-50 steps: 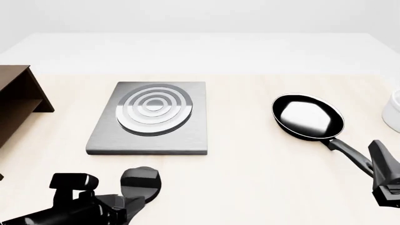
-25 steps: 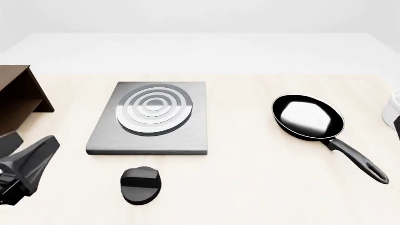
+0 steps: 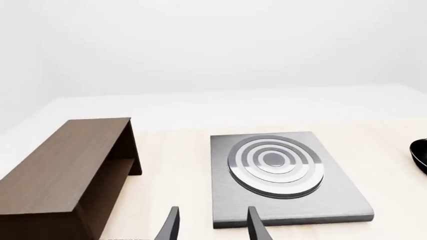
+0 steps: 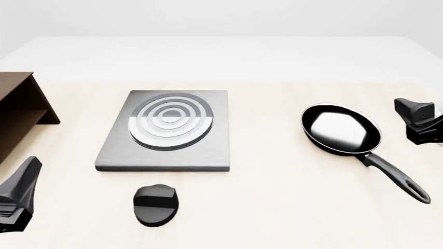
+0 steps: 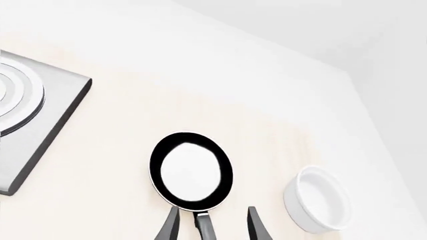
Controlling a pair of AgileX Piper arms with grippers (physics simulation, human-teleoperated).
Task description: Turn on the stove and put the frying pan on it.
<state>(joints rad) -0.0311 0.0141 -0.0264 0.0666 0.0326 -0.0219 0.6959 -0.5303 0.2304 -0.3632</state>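
Front view: the stove lies mid-desk, its knob at 6 o'clock; the frying pan sits at 3 o'clock, handle toward 5. Left pincer and right pincer are both spread, pinching nothing.

Table: pale wood-tone top.
Stove: flat, left of centre.
Knob: just in front of stove, apart.
Frying pan: right, handle toward near edge.
Shelf: far left.
Cup: beside pan.
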